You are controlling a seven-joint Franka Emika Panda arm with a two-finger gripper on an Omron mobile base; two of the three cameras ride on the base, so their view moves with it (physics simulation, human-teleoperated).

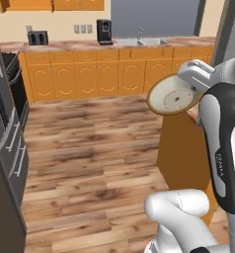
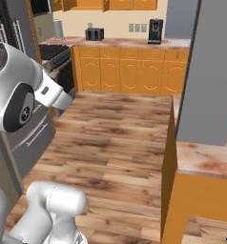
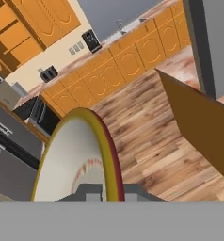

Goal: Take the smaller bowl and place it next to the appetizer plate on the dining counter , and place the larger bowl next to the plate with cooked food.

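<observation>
The smaller bowl hangs in the air, tipped on edge, with its pale inside facing left and its thin yellowish rim showing. My gripper is shut on the bowl's rim, just left of the dining counter's orange base. In the hand view the bowl stands edge-on right above my gripper. The dining counter's reddish marbled top and grey pillar lie to the right. The larger bowl and the plates are out of view.
Wall counters with orange doors run along the back, with a coffee machine, a toaster and a sink. A dark stove and grey appliance fronts stand left. Open wooden floor lies between.
</observation>
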